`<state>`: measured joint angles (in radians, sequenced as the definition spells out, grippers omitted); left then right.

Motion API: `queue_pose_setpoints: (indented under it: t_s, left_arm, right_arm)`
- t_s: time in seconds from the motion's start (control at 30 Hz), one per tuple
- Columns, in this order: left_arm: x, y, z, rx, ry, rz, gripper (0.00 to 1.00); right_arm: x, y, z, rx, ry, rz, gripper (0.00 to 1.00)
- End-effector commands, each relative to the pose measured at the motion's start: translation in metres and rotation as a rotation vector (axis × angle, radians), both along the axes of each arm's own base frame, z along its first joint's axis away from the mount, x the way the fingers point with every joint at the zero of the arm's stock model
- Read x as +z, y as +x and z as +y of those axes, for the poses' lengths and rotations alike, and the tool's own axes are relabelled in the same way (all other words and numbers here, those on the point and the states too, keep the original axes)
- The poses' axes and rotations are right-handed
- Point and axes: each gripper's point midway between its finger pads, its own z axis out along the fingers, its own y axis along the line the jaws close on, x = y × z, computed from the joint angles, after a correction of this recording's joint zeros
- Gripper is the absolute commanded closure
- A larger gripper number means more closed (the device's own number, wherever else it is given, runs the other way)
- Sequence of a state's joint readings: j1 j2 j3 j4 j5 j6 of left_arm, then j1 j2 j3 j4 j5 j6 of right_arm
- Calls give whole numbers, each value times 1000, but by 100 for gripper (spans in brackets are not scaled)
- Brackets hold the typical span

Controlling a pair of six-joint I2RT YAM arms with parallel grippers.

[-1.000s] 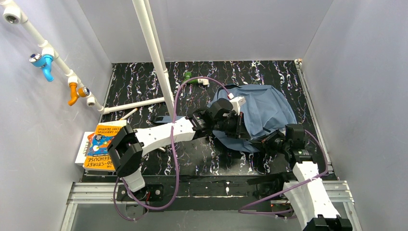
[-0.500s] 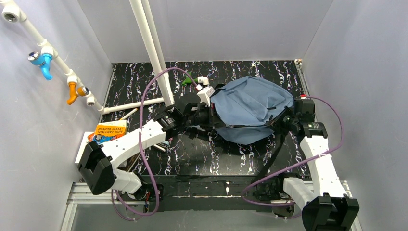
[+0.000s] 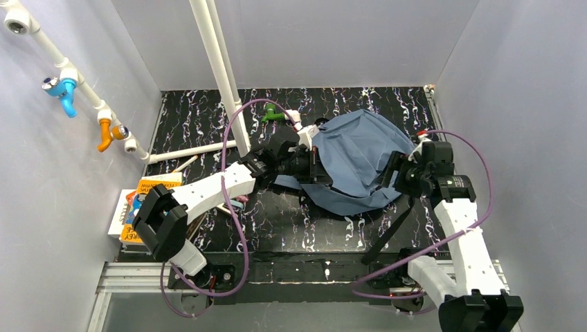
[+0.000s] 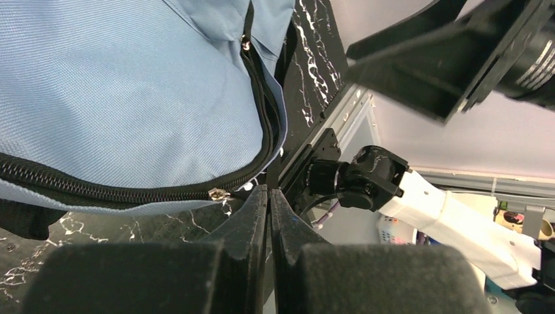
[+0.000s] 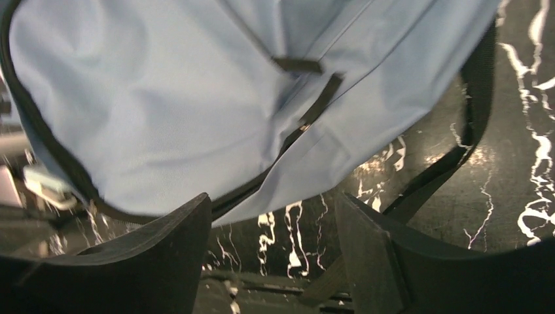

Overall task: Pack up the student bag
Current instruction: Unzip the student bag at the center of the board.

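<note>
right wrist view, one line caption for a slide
Open right gripper poised at the edge of the slate-blue student bag, black strap trailing across the marbled table.

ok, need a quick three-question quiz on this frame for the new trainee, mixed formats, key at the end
1. True or false: the right gripper is open at the student bag's edge.
2. Pick one: the left gripper is A) open, B) shut, C) out of view.
3. What colour is the zip on the student bag?
Key: 1 true; 2 B; 3 black.
</note>
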<state>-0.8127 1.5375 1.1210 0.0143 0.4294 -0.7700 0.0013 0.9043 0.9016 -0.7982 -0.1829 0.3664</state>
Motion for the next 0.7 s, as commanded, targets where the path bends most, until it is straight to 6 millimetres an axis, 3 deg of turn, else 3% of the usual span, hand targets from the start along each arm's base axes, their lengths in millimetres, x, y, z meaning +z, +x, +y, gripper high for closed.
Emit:
queue_pose_setpoints:
  t_s: [0.0,0.1,0.17,0.23,0.37,0.53,0.67]
  left_arm:
    - [41,4,-12,-36,-99,-52,100]
    - [41,4,-15,-35,-103,-21,100]
    - [45,5,-20,-42,-116,-3,100]
    - [44,7,-22,-40,-115,6,100]
    - [40,10,-24,-21,-112,26,100]
    - [39,9,-32,-32,-117,54,100]
    - [40,5,-40,-43,-119,56,100]
  right_arm:
    - [14,-18,34,199,-19,-54,19]
    - [15,-21,67,255,67,-49,18]
    - [17,-28,102,300,220,-37,18]
    - [19,-29,120,242,350,-36,17]
    - [18,-29,126,73,489,-17,17]
    - [-6,-42,135,11,602,101,17]
    - [-5,-46,140,-40,726,111,18]
